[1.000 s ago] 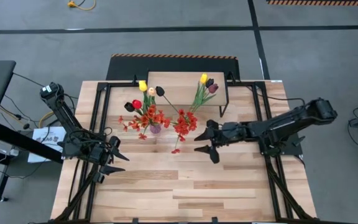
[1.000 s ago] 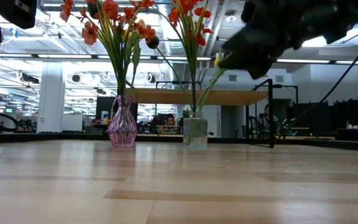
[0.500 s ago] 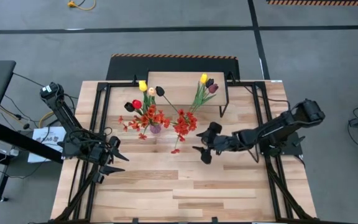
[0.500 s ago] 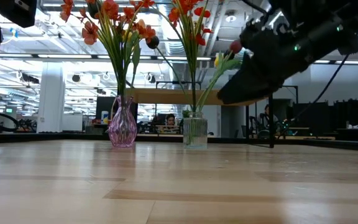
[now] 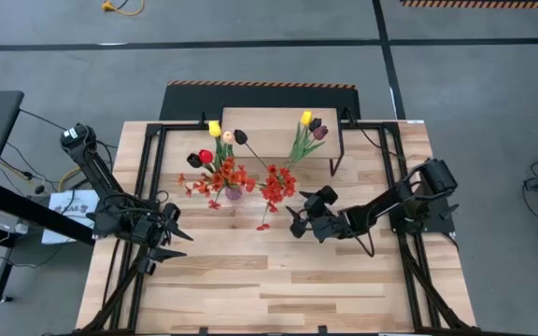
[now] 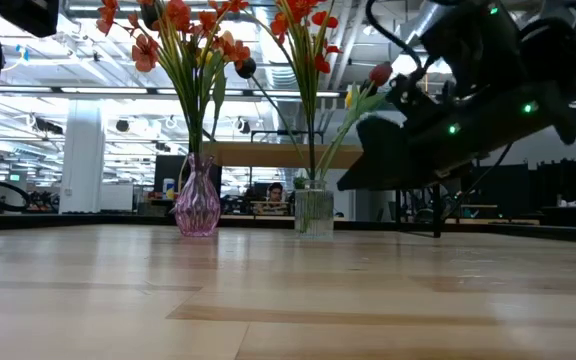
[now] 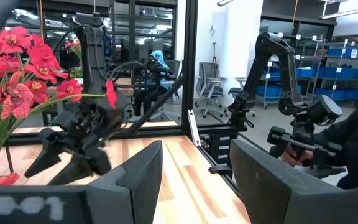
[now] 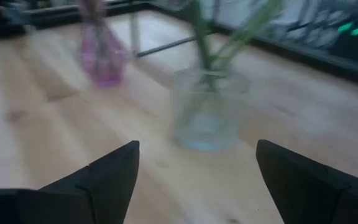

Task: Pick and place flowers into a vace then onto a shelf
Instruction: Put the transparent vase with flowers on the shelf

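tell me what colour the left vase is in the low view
Pink-purple glass vase, clearest in the low view.

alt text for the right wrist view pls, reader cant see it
The right gripper, fingers spread wide, faces a clear glass vase of green stems standing on the wooden table. A pink vase stands farther off, apart from it.

Two vases of flowers (image 5: pixel 241 173) stand side by side just ahead of the right gripper (image 5: pixel 294 222) (the shelf (image 5: pixel 269 126) lies behind them).
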`<state>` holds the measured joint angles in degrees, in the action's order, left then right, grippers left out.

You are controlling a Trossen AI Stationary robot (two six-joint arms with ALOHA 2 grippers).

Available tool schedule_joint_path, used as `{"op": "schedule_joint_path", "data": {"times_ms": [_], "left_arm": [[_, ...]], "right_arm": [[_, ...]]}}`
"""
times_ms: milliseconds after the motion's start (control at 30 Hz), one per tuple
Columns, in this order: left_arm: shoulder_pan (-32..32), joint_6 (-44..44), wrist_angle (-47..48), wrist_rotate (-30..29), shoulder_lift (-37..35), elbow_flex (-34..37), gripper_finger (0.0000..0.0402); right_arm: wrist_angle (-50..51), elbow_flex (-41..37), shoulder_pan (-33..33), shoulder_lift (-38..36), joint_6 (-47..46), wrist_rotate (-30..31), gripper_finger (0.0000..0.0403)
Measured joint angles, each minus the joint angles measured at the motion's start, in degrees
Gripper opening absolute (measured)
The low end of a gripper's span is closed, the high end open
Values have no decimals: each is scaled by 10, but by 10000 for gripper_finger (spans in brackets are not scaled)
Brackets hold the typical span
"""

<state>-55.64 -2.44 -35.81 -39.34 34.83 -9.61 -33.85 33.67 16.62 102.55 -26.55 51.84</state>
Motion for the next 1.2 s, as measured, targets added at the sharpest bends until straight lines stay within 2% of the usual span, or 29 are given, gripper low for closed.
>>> {"op": "schedule_joint_path", "data": {"times_ms": [67, 267, 533, 567, 700, 767, 933, 1200], "left_arm": [[0, -2, -1, 0, 0, 0, 178], [0, -3, -1, 0, 0, 0, 178], [0, -23, 5, 0, 0, 0, 178], [0, -23, 7, 1, 0, 0, 178], [0, -23, 10, 5, 0, 0, 178], [0, -23, 12, 5, 0, 0, 178], [0, -23, 19, 5, 0, 0, 178], [0, -10, 25, 5, 0, 0, 178]], "right_arm": [[0, 0, -2, 7, 22, 25, 311], [2, -2, -19, 9, 126, 25, 311], [4, -2, -79, 9, 167, 13, 311], [3, -2, -86, 9, 171, -8, 311], [-26, -2, -116, 9, 175, -180, 311], [-42, -2, -122, 9, 180, -231, 311], [-56, -1, -122, -4, 192, -225, 311], [-48, -1, -124, -26, 206, -163, 311]]}}
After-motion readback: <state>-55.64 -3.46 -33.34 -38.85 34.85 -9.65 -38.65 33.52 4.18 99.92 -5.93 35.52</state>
